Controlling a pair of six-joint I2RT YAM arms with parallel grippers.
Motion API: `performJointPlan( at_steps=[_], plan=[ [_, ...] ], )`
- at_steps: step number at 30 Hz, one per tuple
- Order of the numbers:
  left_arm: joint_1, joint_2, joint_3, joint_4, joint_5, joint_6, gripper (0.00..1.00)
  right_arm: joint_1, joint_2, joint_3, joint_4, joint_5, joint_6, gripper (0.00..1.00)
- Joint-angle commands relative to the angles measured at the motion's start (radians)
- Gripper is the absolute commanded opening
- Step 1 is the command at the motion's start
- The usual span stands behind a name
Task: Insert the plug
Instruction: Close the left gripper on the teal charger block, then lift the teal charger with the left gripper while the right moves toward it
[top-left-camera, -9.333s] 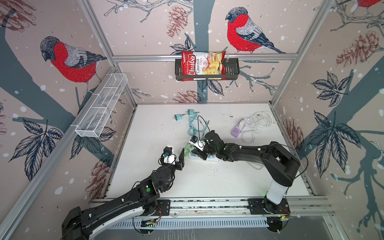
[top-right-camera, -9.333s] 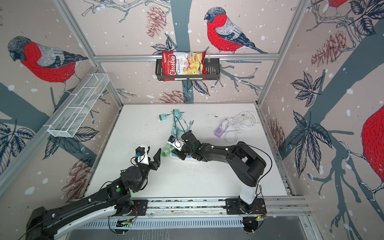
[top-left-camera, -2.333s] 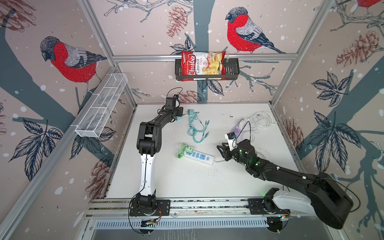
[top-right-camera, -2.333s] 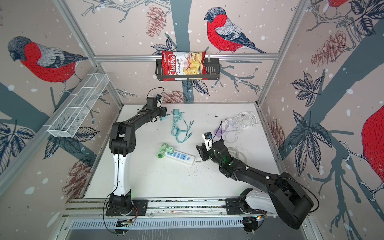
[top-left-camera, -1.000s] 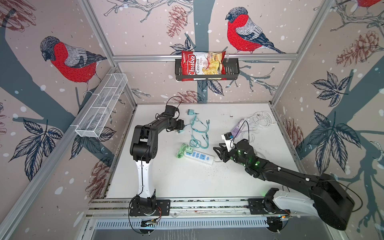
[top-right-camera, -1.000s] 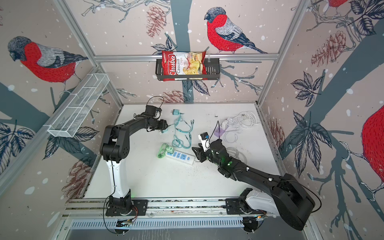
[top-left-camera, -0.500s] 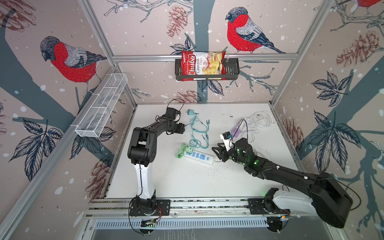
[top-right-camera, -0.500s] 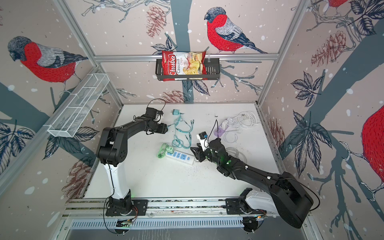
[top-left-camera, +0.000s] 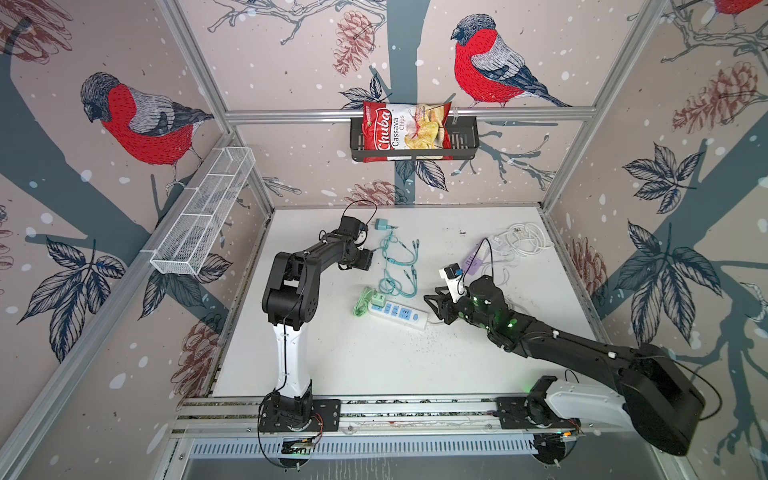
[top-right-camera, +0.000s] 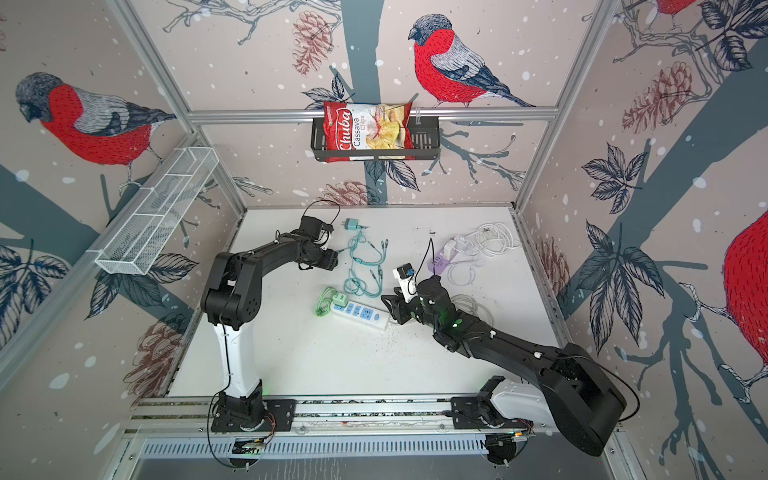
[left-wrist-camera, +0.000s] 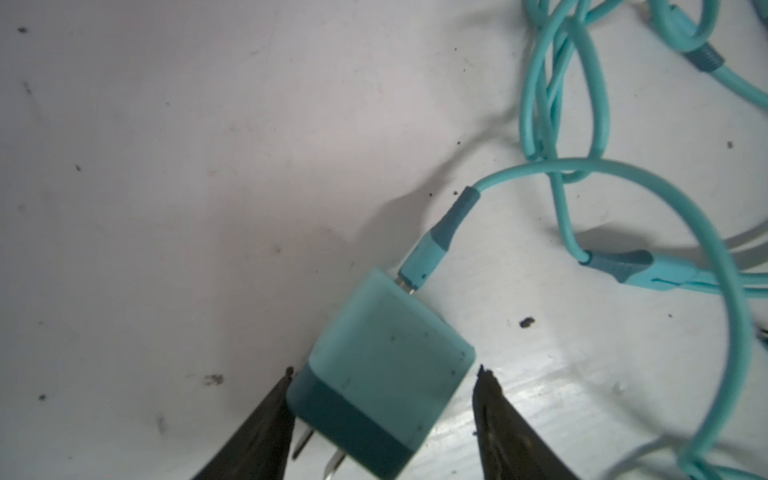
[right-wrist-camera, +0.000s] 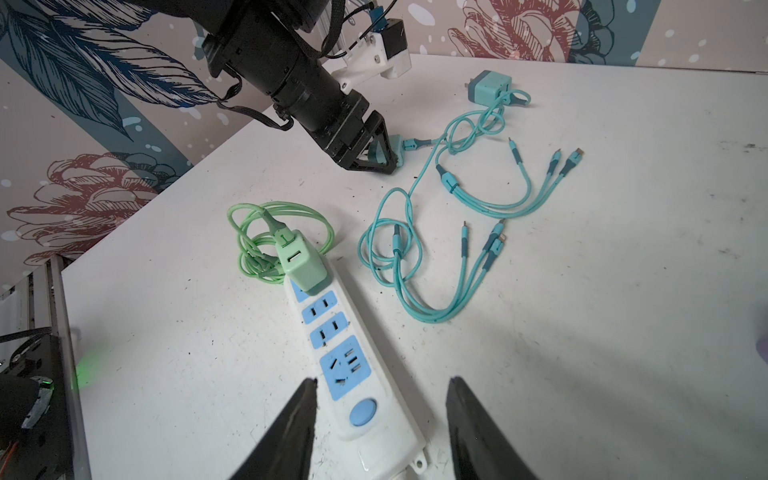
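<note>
your left hand (left-wrist-camera: 384, 371): apart, straddling the teal plastic cube plug (left-wrist-camera: 388, 345) lying on the white table (right-wrist-camera: 602, 291), placed to clamp it | your right hand (right-wrist-camera: 382, 379): apart, held above and beside the switch end of the long white power strip (right-wrist-camera: 332, 332), likely to steady it for insertion

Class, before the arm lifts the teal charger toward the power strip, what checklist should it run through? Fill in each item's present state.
1. Teal cube-shaped charger plug sits between the left gripper's fingers: ok.
2. Grip shut on it: not ok; bare table shows beside one finger.
3. Free socket on the white power strip with blue sockets: ok; only the end one holds a light green charger.
4. Strip held steady: not ok; the right gripper hovers above its switch end, open.
5. Teal cable free to follow: cannot tell; it crosses other teal loops.
</note>
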Motion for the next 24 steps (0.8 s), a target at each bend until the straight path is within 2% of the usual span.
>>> performJointPlan(
  at_steps=[1, 9, 14, 19, 24],
  plan=[
    [-0.008, 0.008, 0.016, -0.012, -0.035, 0.033, 0.67, -0.001, -0.003, 0.004, 0.005, 0.001, -0.019, 0.51],
    [-0.020, 0.055, 0.066, -0.039, -0.046, 0.093, 0.64, -0.004, -0.016, -0.004, 0.001, 0.001, -0.019, 0.51],
    [-0.026, 0.075, 0.080, -0.077, -0.052, 0.096, 0.55, -0.006, -0.018, -0.003, -0.001, 0.006, -0.017, 0.51],
    [-0.028, 0.047, 0.050, -0.053, -0.043, 0.089, 0.41, -0.019, -0.026, 0.000, -0.003, 0.008, 0.002, 0.51],
    [-0.037, 0.011, 0.039, -0.005, -0.046, 0.071, 0.33, -0.051, -0.064, 0.018, -0.050, 0.021, 0.053, 0.51]
  ],
)
